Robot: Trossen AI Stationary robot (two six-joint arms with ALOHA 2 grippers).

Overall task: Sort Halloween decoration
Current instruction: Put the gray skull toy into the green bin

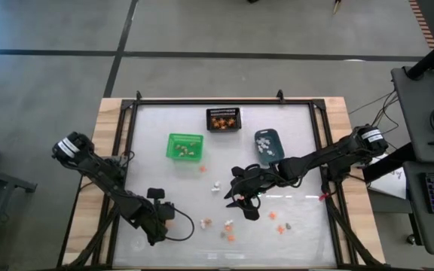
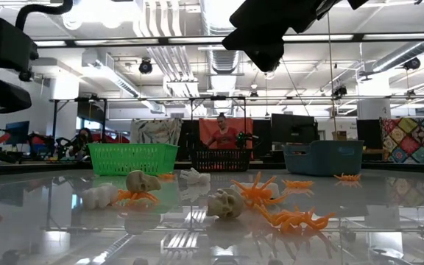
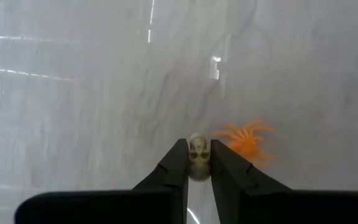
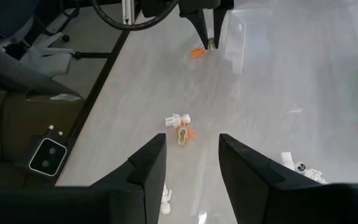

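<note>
Left gripper (image 3: 198, 163) clamping tan skull (image 3: 197, 155), orange spider (image 3: 247, 142) beside

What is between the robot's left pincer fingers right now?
A tiny tan skull, pinched between the left pincer's two fingers. The left wrist view shows it, with an orange spider lying just beside.

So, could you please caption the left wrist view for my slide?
Left pincer shut on a tan skull trinket, an orange spider lying beside it on the table.

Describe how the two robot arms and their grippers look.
Both arms are dark, jointed and slim, each with a white-banded black cylinder at the shoulder. Left gripper and right gripper have black fingers tapering toward their tips. A black cable loops beside the left arm's wrist.
</note>
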